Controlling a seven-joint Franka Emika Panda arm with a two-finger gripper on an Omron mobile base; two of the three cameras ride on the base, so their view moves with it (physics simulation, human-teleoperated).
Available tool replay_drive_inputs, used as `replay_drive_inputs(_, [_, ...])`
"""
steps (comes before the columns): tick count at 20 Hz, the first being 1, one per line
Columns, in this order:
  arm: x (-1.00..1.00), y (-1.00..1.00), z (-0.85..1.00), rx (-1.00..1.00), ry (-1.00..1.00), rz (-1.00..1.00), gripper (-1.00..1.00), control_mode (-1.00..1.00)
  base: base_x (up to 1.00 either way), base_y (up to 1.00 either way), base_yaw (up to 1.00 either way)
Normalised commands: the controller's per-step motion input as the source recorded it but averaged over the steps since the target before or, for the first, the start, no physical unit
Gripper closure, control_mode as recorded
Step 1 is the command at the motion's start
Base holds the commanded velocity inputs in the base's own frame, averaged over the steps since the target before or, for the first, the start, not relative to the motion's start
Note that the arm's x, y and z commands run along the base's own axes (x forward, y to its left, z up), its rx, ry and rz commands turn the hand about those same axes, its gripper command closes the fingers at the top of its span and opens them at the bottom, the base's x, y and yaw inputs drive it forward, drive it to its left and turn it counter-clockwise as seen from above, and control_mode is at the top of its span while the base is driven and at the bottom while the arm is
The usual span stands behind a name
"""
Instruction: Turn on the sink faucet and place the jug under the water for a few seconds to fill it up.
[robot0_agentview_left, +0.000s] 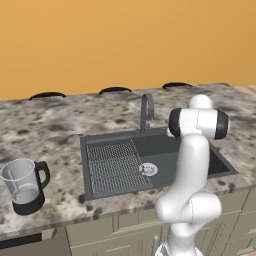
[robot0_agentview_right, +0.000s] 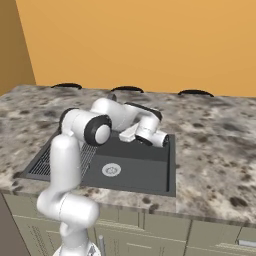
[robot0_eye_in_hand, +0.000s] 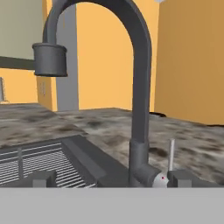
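The task is being judged as barely begun. No water is seen running from the sink faucet, and the jug is standing upright and empty on the surface, near its front edge and well apart from the left rim of the sink. Turning the faucet on, fetching the jug and holding it under the stream are all being left to do.

The tool is being held low over the back of the basin, just to the right of the faucet's base, with its jaws standing wide apart and nothing between them. The small lever beside the base is being faced at close range; whether it is being touched cannot be told.

The jug is being shown by the left base view, where the faucet is a small dark arch behind the sink. In the right base view the faucet is being largely hidden by the arm, while the round drain is being shown clearly. The lever and spout head are being given in detail by the hand view.
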Motion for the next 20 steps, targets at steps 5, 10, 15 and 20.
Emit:
replay_drive_inputs(5, [0.42, 0.22, 0.00, 0.03, 0.00, 0.00, -1.00, -1.00, 0.00, 0.00, 0.00])
replay_drive_inputs(10, [0.38, 0.04, -0.06, 0.03, 0.00, 0.00, -1.00, -1.00, 0.00, 0.00, 0.00])
replay_drive_inputs(15, [0.38, 0.00, -0.11, 0.04, 0.00, 0.00, -1.00, -1.00, 0.00, 0.00, 0.00])
replay_drive_inputs(20, [0.28, 0.07, -0.19, 0.00, 0.00, 0.01, -1.00, -1.00, 0.00, 0.00, 0.00])
